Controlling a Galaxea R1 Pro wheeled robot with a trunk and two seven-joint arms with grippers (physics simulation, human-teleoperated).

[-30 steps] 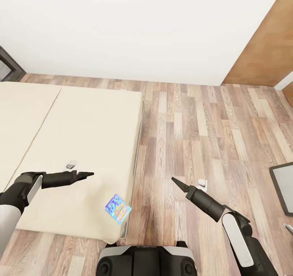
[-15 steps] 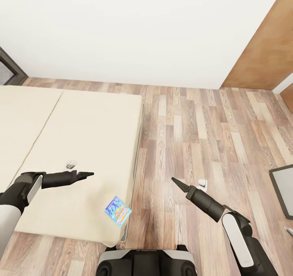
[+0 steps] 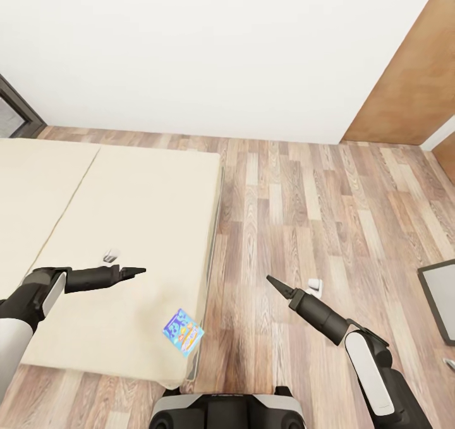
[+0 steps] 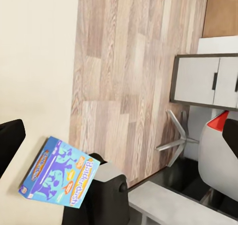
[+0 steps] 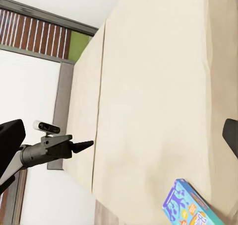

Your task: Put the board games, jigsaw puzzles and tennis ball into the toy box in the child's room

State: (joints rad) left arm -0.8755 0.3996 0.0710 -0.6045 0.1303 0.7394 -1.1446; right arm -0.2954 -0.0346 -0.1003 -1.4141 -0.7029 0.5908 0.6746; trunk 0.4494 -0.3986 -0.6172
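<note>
A narrow blue board game (image 3: 183, 332) lies on the bed (image 3: 114, 214), close to the beige mattress's near right corner. It also shows in the left wrist view as the blue board game (image 4: 59, 173) and in the right wrist view as the blue board game (image 5: 191, 209). My left gripper (image 3: 138, 270) hovers open over the mattress, a short way up and left of the box. My right gripper (image 3: 270, 280) hangs open over the wood floor, right of the bed. Nothing is held. The jigsaw puzzles, tennis ball and toy box are out of view.
A white wall runs behind the bed, with a brown wooden panel (image 3: 411, 69) at the upper right and a dark window frame (image 3: 12, 107) at the left. A grey-framed white cabinet (image 4: 198, 81) and a chair's star foot (image 4: 173, 138) stand beyond the floor strip; a grey-framed panel (image 3: 439, 296) stands at the right.
The whole head view has shifted: bed, floor and my base sit slightly lower in the picture. Both arms hold the same pose and the blue box stays in place on the mattress.
</note>
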